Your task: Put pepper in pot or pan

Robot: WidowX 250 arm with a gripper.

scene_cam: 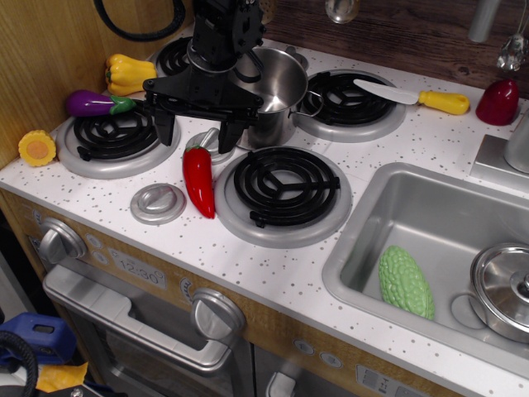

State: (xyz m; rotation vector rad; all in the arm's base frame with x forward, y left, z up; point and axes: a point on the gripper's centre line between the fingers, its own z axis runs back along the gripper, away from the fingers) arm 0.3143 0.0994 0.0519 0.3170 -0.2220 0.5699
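Observation:
The long glossy red chili pepper lies on the white counter between the front-left and front-middle burners, green stem pointing away, tip toward the front edge. The tall shiny steel pot stands upright just behind it, between the back burners. My black gripper hangs directly over the pepper's stem end, jaws spread wide and open, one finger to the left and one to the right. It holds nothing. The arm hides part of the pot's left side.
A yellow bell pepper, a purple eggplant and a corn slice lie at the left. A yellow-handled knife and a dark red toy lie at the back right. The sink holds a green gourd and a lidded pot.

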